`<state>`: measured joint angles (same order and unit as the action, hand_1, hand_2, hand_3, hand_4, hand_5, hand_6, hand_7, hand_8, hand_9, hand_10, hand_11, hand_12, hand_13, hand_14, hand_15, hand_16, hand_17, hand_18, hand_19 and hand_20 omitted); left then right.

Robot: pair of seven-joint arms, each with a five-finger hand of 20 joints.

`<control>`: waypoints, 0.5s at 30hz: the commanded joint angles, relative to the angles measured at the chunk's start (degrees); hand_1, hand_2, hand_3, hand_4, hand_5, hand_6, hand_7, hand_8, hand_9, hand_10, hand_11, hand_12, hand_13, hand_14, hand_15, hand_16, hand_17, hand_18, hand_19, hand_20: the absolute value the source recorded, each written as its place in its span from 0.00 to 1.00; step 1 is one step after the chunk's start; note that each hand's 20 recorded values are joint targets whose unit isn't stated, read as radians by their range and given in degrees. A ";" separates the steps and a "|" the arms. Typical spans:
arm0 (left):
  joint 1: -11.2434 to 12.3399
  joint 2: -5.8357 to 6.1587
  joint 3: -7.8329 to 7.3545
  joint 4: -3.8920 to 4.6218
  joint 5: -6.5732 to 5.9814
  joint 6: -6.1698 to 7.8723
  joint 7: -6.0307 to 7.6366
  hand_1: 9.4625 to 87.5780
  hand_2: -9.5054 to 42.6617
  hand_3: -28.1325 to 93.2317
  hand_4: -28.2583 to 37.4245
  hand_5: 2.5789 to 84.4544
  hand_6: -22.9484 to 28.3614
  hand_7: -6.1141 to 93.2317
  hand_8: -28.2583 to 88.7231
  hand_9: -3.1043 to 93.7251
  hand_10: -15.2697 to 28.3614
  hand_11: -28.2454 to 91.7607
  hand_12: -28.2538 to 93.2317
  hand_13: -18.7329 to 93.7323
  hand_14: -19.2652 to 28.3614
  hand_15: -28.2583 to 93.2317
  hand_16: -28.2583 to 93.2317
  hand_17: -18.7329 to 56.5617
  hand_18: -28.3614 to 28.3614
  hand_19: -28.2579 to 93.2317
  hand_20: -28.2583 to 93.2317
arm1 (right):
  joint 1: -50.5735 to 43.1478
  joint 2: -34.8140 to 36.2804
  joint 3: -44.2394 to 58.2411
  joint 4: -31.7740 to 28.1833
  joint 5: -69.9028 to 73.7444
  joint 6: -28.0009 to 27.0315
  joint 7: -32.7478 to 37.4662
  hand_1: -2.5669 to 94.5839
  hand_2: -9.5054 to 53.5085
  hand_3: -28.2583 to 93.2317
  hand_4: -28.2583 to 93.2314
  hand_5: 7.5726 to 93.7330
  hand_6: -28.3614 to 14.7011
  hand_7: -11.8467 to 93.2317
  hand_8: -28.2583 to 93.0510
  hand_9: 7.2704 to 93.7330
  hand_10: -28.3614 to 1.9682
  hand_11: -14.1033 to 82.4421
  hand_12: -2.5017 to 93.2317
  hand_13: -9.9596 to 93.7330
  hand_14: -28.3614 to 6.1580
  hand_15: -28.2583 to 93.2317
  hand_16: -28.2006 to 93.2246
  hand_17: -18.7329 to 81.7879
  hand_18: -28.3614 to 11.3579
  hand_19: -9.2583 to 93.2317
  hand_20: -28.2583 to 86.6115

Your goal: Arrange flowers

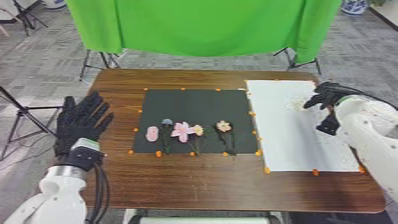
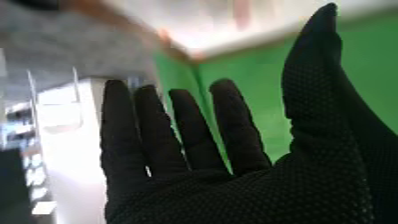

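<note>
flowers [image 1: 182, 131] on black mat [image 1: 197, 105] were judged part-arranged; beside it, left hand [image 1: 78, 126] and right hand [image 1: 333, 95] were wide-fingered; grasp was required next.

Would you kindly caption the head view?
Flowers on a black mat, left hand beside it, right hand by white paper.

Extends the left arm [image 1: 64, 187] forward, with the left hand [image 1: 78, 125] straight-fingered and lightly spread. Angles the right arm [image 1: 371, 122] in from the right, holding the right hand [image 1: 334, 92] inward with straight fingers and thumb wide apart.
</note>
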<state>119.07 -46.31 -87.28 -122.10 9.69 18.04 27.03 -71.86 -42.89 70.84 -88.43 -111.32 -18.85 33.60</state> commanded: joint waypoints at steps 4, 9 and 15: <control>2.28 -0.62 -0.06 0.27 -1.46 -1.61 0.92 0.21 0.55 0.69 0.00 0.45 0.61 0.20 0.17 0.31 0.65 0.37 0.30 0.30 0.66 0.44 0.18 0.13 0.73 0.53 0.28 | 3.57 -4.53 -5.77 6.08 0.39 -1.43 -5.52 0.38 0.15 0.90 0.00 0.23 0.62 0.31 0.11 0.20 0.58 0.26 0.11 0.34 0.41 0.40 0.30 0.33 0.32 0.52 0.35; 1.99 -0.62 -0.54 0.45 -1.34 -2.70 -0.47 0.19 0.53 0.71 0.00 0.46 0.60 0.21 0.17 0.32 0.66 0.37 0.31 0.30 0.67 0.44 0.18 0.13 0.73 0.53 0.28 | 0.53 -3.70 -7.50 4.92 -4.47 1.85 -5.27 0.48 0.11 0.86 0.00 0.52 0.71 0.37 0.11 0.57 0.65 0.31 0.15 0.57 0.55 0.45 0.33 0.40 0.31 0.64 0.39; 2.15 -0.09 -0.28 0.28 -2.66 -2.86 0.12 0.17 0.51 0.76 0.00 0.47 0.61 0.21 0.17 0.34 0.66 0.37 0.31 0.32 0.68 0.45 0.18 0.13 0.73 0.53 0.29 | -4.61 -1.69 -6.76 1.02 -2.02 12.48 -7.62 0.61 0.06 0.77 0.00 0.74 0.77 0.46 0.19 0.90 0.77 0.22 0.40 0.76 0.73 0.44 0.53 0.47 0.35 0.67 0.46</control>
<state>121.07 -46.80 -87.67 -121.80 8.44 16.17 27.08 -69.03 -46.13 64.57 -84.24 -117.53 -15.92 28.42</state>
